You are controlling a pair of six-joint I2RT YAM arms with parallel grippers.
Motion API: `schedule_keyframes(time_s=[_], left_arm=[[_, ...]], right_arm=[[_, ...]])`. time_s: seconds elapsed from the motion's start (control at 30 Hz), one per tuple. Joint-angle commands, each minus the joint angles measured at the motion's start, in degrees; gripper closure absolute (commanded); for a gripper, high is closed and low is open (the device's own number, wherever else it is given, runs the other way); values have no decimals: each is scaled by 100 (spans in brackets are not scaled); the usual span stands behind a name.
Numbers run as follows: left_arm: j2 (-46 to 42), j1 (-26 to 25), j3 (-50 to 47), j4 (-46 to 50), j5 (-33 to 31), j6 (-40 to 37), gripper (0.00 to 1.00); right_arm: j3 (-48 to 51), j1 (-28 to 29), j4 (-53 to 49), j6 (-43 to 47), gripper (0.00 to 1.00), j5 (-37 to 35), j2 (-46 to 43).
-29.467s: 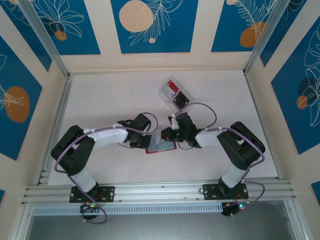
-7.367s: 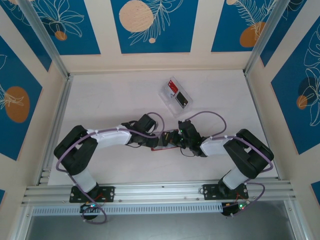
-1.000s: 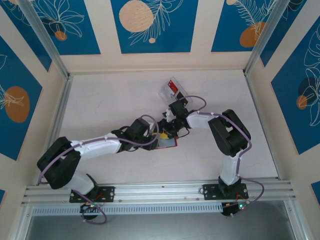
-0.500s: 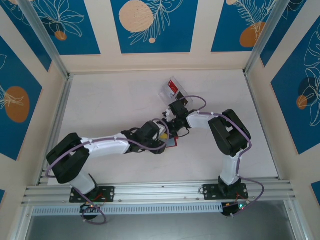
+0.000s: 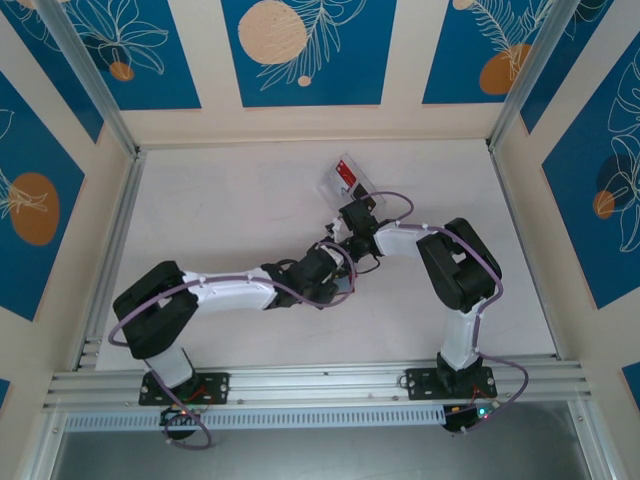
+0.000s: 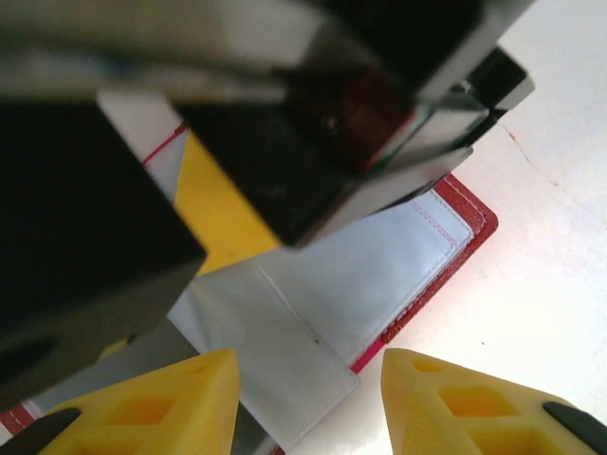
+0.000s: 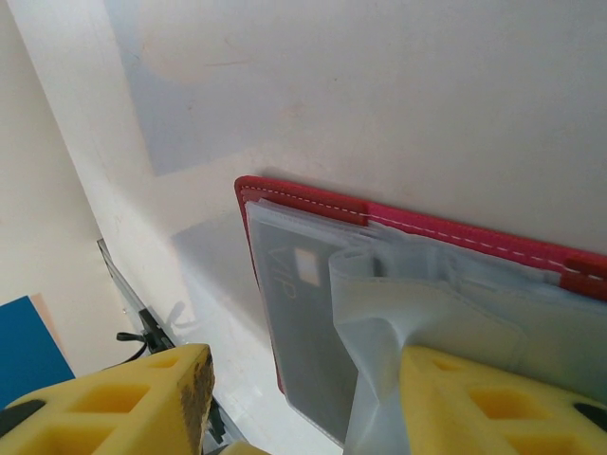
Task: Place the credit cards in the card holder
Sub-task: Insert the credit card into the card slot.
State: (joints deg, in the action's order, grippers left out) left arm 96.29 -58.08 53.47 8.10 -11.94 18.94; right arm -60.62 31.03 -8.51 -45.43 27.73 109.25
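An open red holder (image 7: pixel 313 204) lies flat on the worktop (image 6: pixel 531 313). Its grey pockets are thin, soft film that buckles easily. Cards are light, stiff and slick, best pinched by a short edge. One pocket holds what looks like a grey card (image 7: pixel 302 303), blurred by the film. A clear tray (image 5: pixel 330 188) just beyond the holder keeps a red card (image 5: pixel 346 170). The right pincer (image 7: pixel 303 379) stands half open over the holder, one finger propping a pocket flap (image 7: pixel 379 322), gripping nothing. The left pincer (image 6: pixel 308 398), part open and empty, hovers above the holder's corner.
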Motion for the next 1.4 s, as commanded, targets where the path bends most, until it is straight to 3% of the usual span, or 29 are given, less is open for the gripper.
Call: schedule_keyframes(time_s=[0.0,0.3,0.67,0.9,1.37], left_arm=[[173,-208,56,441,-430,-198,58],[-470,-361,-728,-382,-507,-162,54],[-59,-421,-483,-322,-841,-297,55],[-3,-432,-539,-313,-962,-255,65],[107,-440,-485,-180,-972,-111,100]], right_arm=[[156,-44,-309,-34,44,0,182],[116,-70,-312,-10,44,99,265],[139,-78,-324,-3,43,118,187],[-5,-97,-500,87,43,110,112],[-545,-122,-1130,573,39,27,-198]])
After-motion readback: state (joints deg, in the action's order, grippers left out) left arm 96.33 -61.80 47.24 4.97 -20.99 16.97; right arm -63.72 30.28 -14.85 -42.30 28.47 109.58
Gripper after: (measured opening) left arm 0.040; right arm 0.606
